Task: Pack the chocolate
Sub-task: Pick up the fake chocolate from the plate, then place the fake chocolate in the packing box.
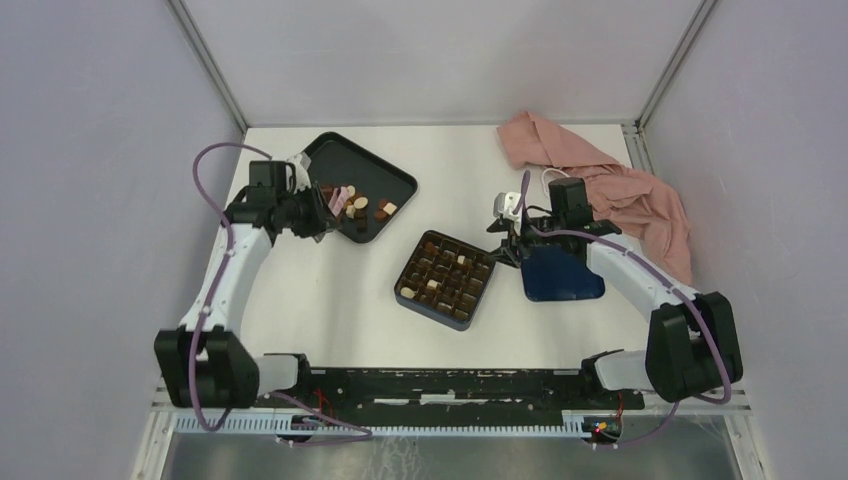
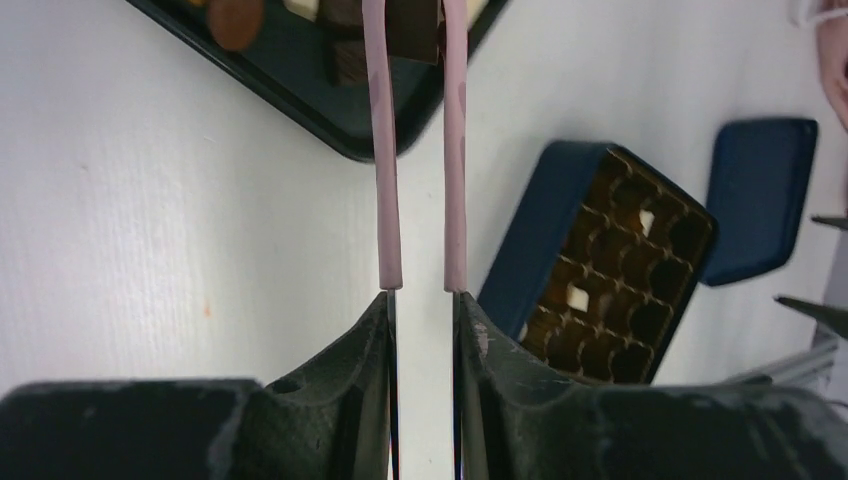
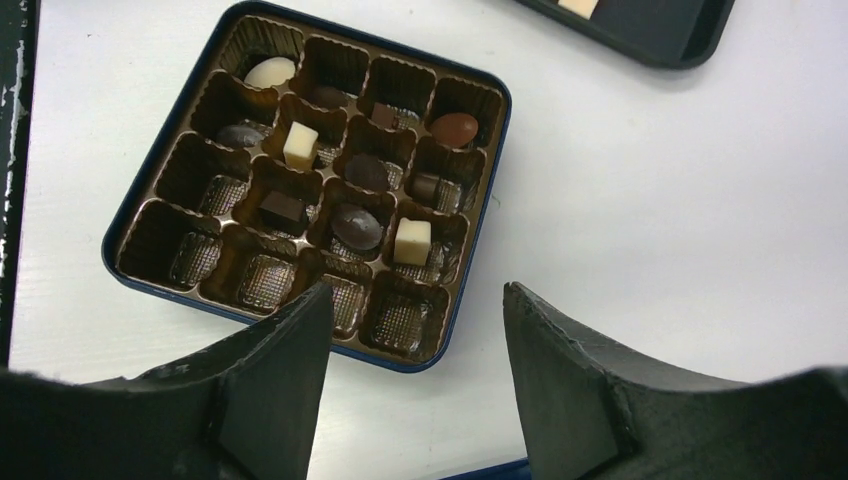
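Note:
Loose chocolate pieces [image 1: 350,200], brown and cream, lie in the black tray [image 1: 385,170]. My left gripper [image 1: 337,203] has long pink-sleeved fingers [image 2: 385,150] over the tray [image 2: 300,90]. The tips [image 2: 412,25] close on a dark square chocolate [image 2: 412,35]; I cannot tell if it is lifted. The dark blue grid box [image 1: 445,280] holds several chocolates [image 3: 300,145], with its near cells bare. My right gripper [image 1: 510,240] is open and empty [image 3: 415,300], hovering just right of the box [image 3: 130,230].
The blue box lid [image 1: 562,275] lies flat under my right arm, and shows in the left wrist view [image 2: 760,200]. A pink cloth [image 1: 610,180] is bunched at the back right. A round brown chocolate [image 2: 235,20] lies in the tray left of my fingers.

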`<move>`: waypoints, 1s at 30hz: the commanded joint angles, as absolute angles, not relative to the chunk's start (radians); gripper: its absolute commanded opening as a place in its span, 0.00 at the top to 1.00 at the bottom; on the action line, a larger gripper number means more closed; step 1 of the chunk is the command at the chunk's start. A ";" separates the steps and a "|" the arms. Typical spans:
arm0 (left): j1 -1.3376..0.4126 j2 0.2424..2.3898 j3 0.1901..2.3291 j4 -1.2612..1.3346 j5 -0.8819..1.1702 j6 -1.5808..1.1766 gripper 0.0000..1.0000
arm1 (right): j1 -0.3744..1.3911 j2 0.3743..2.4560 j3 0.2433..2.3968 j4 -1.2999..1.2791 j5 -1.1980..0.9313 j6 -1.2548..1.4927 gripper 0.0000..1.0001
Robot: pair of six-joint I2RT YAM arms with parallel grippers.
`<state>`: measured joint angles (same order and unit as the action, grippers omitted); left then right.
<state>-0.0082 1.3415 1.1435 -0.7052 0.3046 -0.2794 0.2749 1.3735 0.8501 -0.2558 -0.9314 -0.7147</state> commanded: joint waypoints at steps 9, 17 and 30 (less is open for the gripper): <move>-0.080 0.826 0.900 -0.663 0.665 -0.413 0.98 | 0.277 1.212 0.874 -0.369 -1.065 -1.015 0.29; -0.099 0.639 0.838 -0.721 0.764 -0.477 0.98 | 0.278 1.134 0.772 -0.284 -1.067 -0.938 0.27; -0.344 0.640 0.805 -0.638 0.609 -0.612 0.98 | 0.218 1.126 0.684 -0.179 -0.968 -0.838 0.21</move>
<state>-0.2379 0.6228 0.7937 -0.7166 0.6991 -0.5228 0.2478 1.1248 0.6842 -0.2516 -0.9958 -0.9054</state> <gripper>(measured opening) 0.316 0.793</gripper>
